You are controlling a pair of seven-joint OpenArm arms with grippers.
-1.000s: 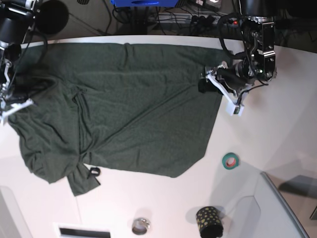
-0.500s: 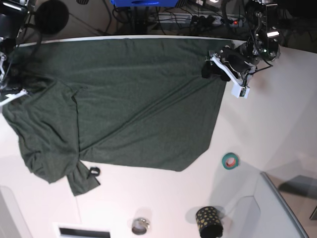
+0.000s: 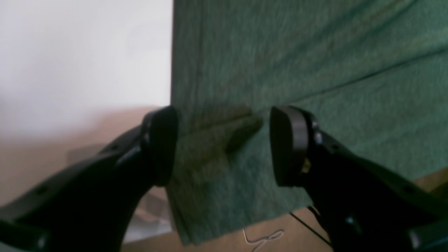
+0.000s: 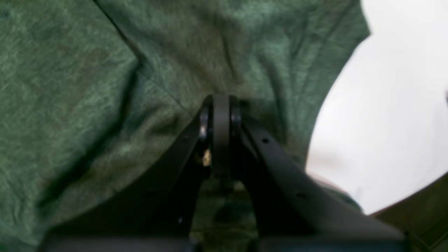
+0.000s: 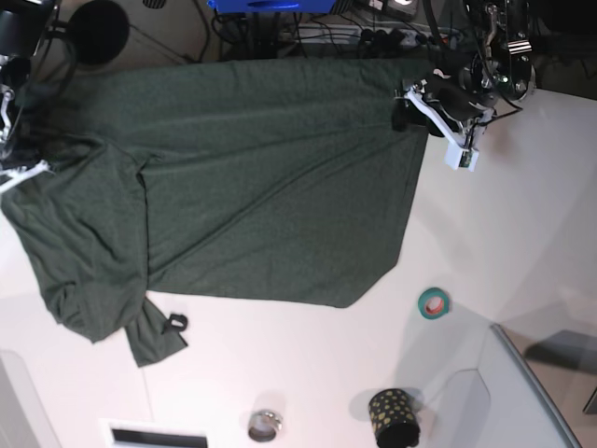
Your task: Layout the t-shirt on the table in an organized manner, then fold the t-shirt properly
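Shirt's stretched way flatter now, I dragged its far edge back past the table (image 5: 522, 233) rim. My left gripper (image 3: 224, 145) has its jaws spread with the t-shirt (image 5: 242, 187) corner lying loose between them; right gripper (image 4: 220, 120) is clamped tight on bunched fabric. Layout's nearly there.

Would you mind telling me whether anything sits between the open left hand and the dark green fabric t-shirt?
Nothing visible does. The left hand is open, its fingers straddling a bunched fold at the dark green fabric t-shirt corner, with only cloth between them.
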